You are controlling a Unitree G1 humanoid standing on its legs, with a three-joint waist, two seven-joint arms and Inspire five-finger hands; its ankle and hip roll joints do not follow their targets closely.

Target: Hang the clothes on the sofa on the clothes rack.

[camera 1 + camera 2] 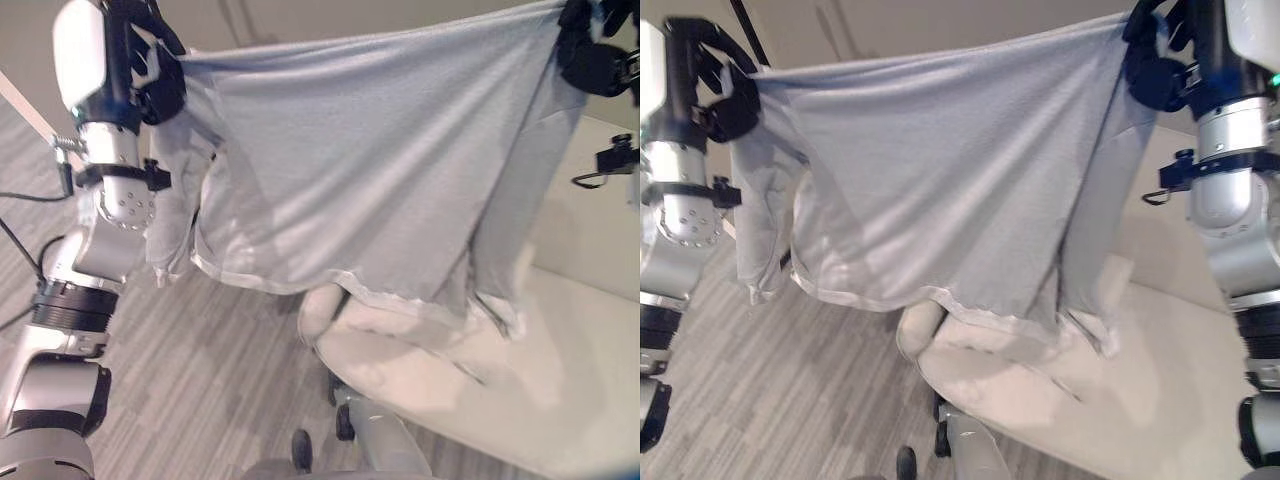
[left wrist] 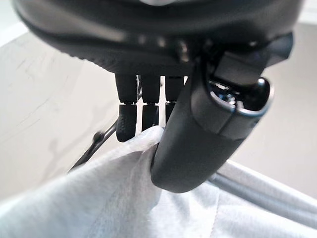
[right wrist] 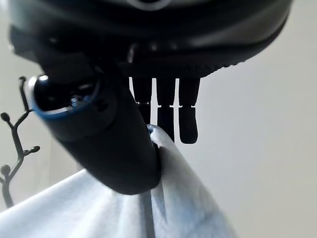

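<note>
1. The left hand pinches one top corner of the grey shirt (thumb against fingers).
2. The right hand pinches the other corner.
3. The shirt hangs spread above the white sofa.
4. A dark clothes rack stands beyond.

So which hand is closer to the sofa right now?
Right, I'd judge. The right hand pinches the shirt above the sofa; the left hand pinches the other end, out over the floor beside it.

Soft, even indoor light; the shirt glows faintly translucent, folds shading grey, while both close-up hands blur into dark silhouettes.
</note>
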